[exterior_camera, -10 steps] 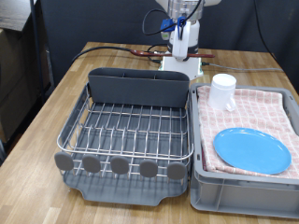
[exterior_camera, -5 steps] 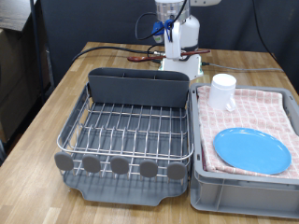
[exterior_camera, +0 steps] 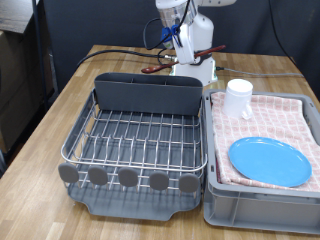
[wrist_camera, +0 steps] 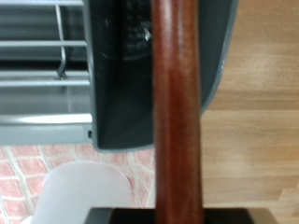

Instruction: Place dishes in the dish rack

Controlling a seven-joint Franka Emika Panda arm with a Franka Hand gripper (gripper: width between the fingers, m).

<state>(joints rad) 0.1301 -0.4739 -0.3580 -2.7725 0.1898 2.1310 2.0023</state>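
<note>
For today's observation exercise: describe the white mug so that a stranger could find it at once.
Start at the grey bin lined with pink checked cloth, on the exterior view's right of the dish rack. The mug stands in its far corner. Unlike the flat light-blue plate nearer the camera, it is tall, white and handled.

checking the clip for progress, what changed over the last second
The gripper turned roughly in place, carrying the wooden spoon, which moved with it and tilted. The mug and plate stayed on the checked cloth; the dish rack is unchanged, with no dishes in it.
</note>
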